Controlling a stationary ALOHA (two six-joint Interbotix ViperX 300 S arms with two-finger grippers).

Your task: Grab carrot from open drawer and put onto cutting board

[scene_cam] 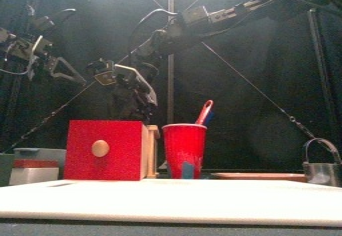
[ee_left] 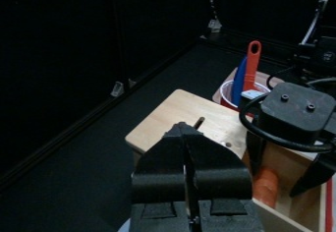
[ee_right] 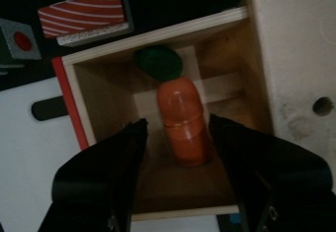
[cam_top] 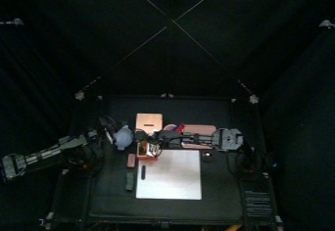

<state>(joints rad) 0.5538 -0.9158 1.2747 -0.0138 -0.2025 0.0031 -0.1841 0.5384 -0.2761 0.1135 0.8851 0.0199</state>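
1. Zero steps finished: carrot (ee_right: 184, 123) lies in the open drawer (ee_right: 105, 128), not yet gripped.
2. Right gripper (ee_right: 178, 167) sits over the drawer, jaws spread wide either side of the carrot, no contact visible.
3. Left gripper (ee_left: 195, 192) is near the drawer's top, beside the right arm; jaws look pressed together, holding nothing.
4. Cutting board (cam_top: 173, 174) sits just beside the drawer, bare.
5. Remaining: close on carrot, lift, carry to board, release.

Carrot (ee_right: 183, 124) inside drawer (ee_right: 105, 108)
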